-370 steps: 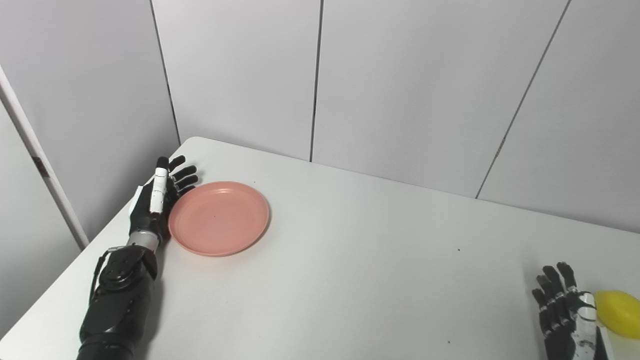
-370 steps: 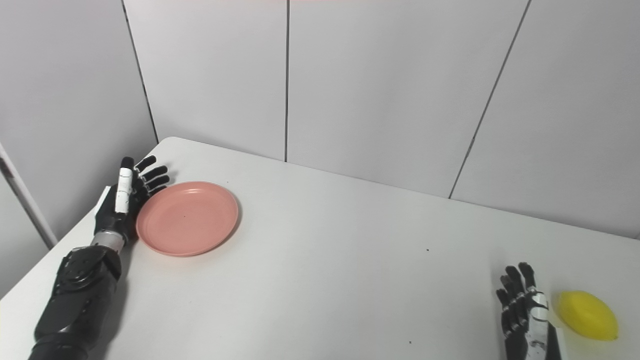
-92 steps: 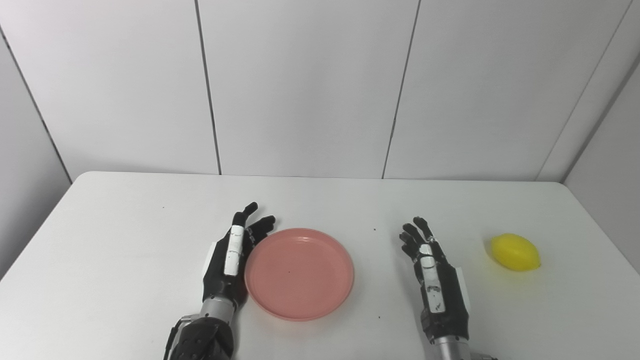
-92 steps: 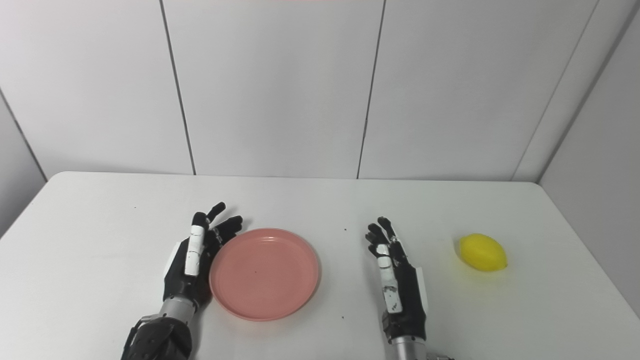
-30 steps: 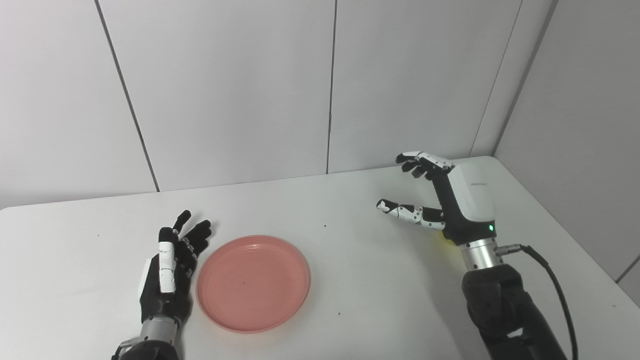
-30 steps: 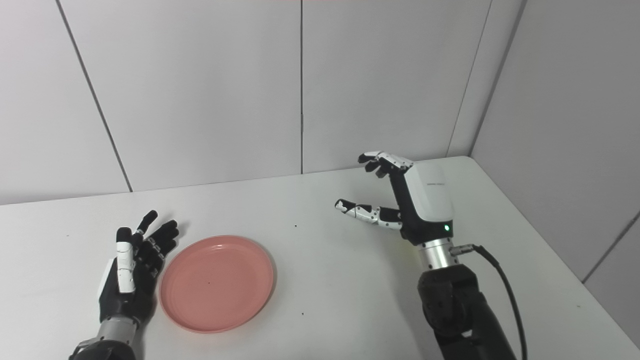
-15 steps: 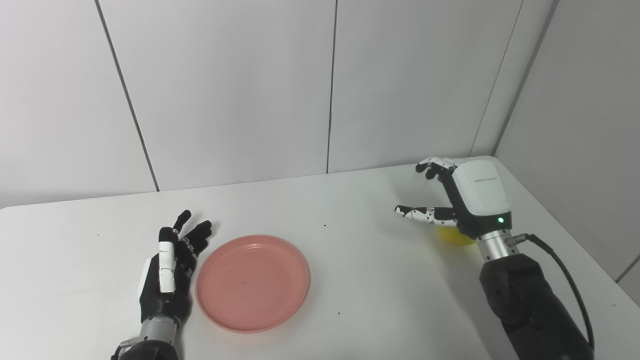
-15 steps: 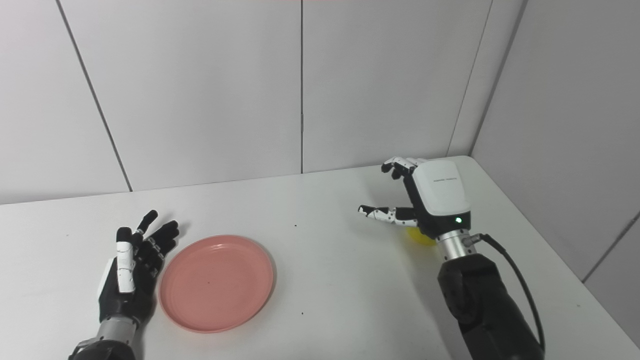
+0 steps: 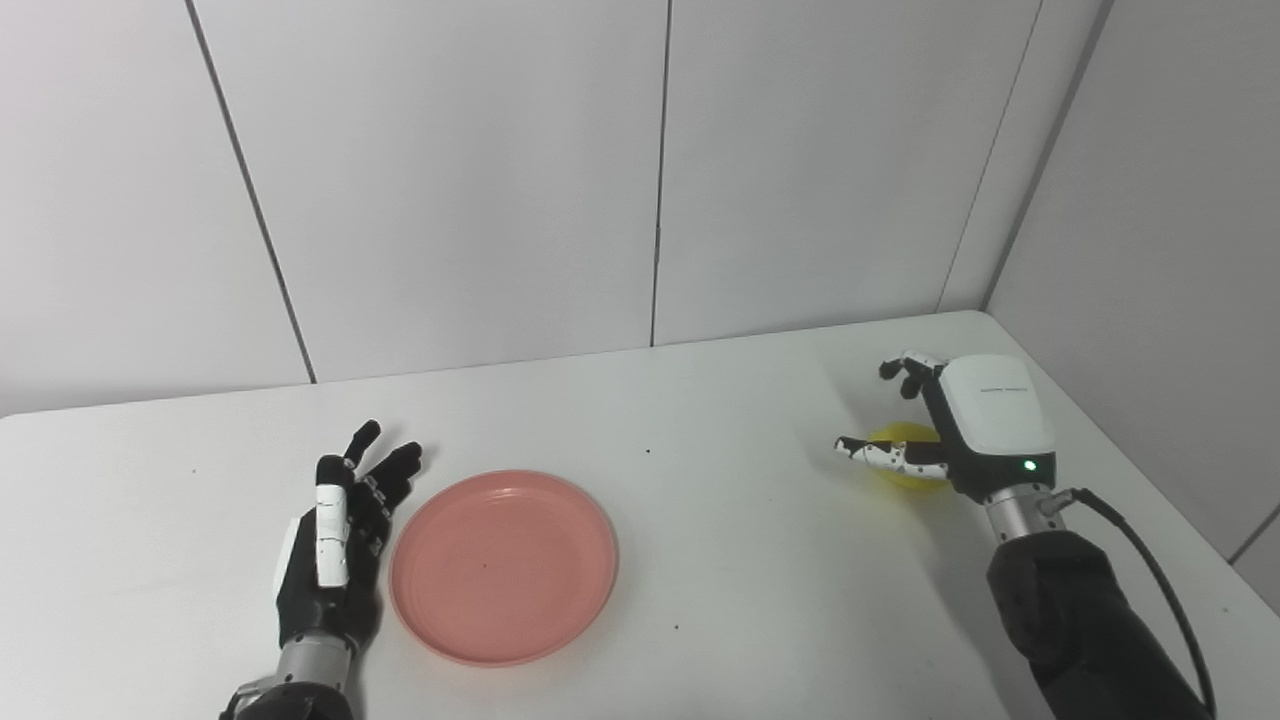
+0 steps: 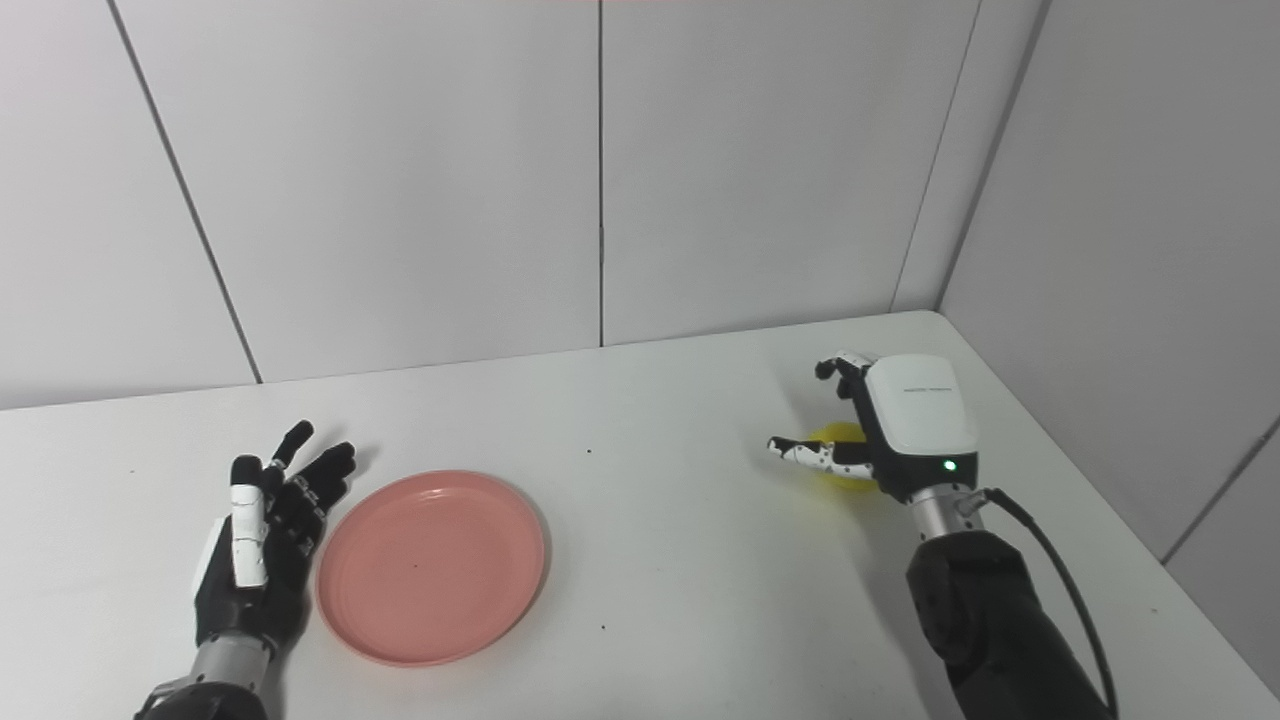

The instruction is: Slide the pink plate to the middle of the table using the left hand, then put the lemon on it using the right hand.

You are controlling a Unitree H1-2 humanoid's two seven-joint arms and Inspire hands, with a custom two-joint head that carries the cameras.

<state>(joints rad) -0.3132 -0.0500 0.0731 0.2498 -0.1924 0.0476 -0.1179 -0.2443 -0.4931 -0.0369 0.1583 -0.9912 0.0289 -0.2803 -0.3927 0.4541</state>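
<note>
The pink plate (image 9: 503, 565) lies flat on the white table (image 9: 720, 560), left of the table's middle. My left hand (image 9: 335, 530) rests open beside the plate's left rim, fingers spread and pointing away from me. At the right, the yellow lemon (image 9: 905, 455) sits on the table, mostly hidden under my right hand (image 9: 965, 425). That hand is lowered over the lemon with fingers and thumb apart around it; only a yellow patch shows between thumb and palm (image 10: 840, 450). I cannot tell whether the fingers touch the lemon.
Grey wall panels stand close behind the table and along its right side. The table's right edge (image 9: 1150, 520) runs just beyond my right arm. A black cable (image 9: 1140, 560) trails from the right wrist.
Over the last second my right hand has moved right and down, from above the table onto the lemon. The plate and my left hand have stayed still.
</note>
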